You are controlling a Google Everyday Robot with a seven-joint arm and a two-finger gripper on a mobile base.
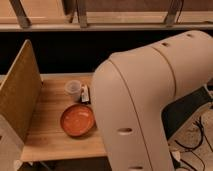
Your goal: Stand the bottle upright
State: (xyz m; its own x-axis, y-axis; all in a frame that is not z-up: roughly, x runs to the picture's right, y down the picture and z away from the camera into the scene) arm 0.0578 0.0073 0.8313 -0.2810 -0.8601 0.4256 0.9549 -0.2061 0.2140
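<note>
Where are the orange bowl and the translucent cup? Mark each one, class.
orange bowl (77, 120), camera view, middle of its inside.
translucent cup (73, 91), camera view, on its side wall.
gripper: not in view.

Cream-white robot arm (150, 100) looming close to the camera, filling the centre and right of the view and blocking out the right end of the wooden table (47, 127). Bent in a broad arch: one thick link sloping up and away beyond the table's far right corner, the other dropping steeply past the table's near edge and out at the bottom. Smooth rounded casing, marked by small oval recesses along both links. No sight of the gripper over the table's uncovered left part; hidden from this camera, position not discernible.
</note>
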